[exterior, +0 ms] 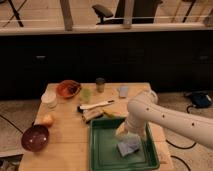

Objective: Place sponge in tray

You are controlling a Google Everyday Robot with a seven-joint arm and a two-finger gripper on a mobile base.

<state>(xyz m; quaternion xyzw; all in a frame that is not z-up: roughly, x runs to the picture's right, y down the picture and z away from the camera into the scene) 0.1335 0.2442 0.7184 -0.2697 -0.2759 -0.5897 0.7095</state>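
Reaching across a pale wooden bench (65, 150), a robot works at setting a sponge in a tray. From the left stand a dark purple round bowl (35, 137), a small yellowish round fruit (47, 120), a white squat tub (49, 99), an orange-red shallow bowl (68, 89), a pale green translucent cup (86, 95), a white-handled brush (95, 106) and a small dark-topped jar (100, 84). To the right lies the green rectangular plastic tray (102, 152), with a small pale blue block (123, 91) behind it. The hand (125, 132) hangs inside the tray, just over the blue soft sponge (128, 147), which lies on the tray floor toward its right side; whether the hand grips it or has let go cannot be told. The white tubular arm (167, 119) enters from the right. To finish well, the sponge should probably be freed fully, then the hand raised straight up, clear of the tray wall, so nothing drags out. No brand, label or writing can be read.
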